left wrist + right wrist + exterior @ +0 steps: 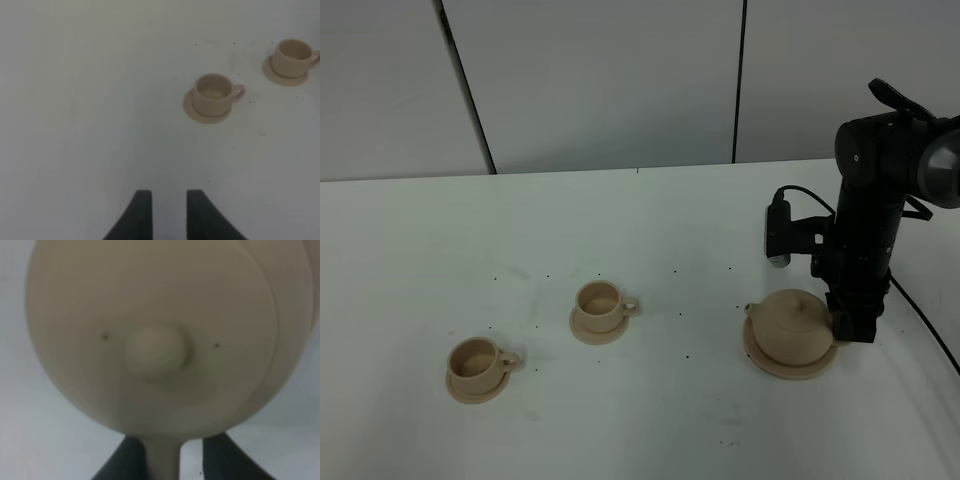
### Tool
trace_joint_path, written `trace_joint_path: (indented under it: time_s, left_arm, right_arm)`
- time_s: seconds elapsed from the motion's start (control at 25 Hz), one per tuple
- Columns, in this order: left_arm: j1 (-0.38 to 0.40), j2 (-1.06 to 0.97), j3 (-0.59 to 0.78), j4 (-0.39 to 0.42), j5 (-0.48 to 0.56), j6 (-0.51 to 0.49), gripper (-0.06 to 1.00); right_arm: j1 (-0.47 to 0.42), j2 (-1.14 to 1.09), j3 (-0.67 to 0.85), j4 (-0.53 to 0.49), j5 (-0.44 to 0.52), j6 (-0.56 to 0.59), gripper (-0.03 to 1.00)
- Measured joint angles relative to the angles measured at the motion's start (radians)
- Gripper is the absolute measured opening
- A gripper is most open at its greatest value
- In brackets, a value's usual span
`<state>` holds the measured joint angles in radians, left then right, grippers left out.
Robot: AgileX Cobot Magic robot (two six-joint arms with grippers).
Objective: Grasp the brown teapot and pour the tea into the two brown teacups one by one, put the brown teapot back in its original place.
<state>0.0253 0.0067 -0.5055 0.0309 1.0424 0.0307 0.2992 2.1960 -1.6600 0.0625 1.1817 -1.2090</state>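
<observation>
The brown teapot (792,326) is seated on its plate (767,364) toward the table's (650,210) right edge, its handle (162,457) bracketed between the right tool's (170,460) fingers, apparently clamped for lifting, while the left tool (167,212) hangs parted and empty.

White table (650,220) with dark specks; grey panelled wall (610,80) behind.

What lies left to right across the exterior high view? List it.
Front beige ceramic teacup on its saucer → second beige ceramic teacup on its saucer → squat beige ceramic teapot on its round plate → black right robot arm.
</observation>
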Motion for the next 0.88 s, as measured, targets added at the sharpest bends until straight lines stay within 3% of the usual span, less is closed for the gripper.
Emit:
trace_joint_path:
  time_s: [0.88]
  left_arm:
    - [0.0,0.0,0.0,0.0,0.0,0.0,0.24]
  right_arm:
    - [0.0,0.0,0.0,0.0,0.0,0.001,0.25]
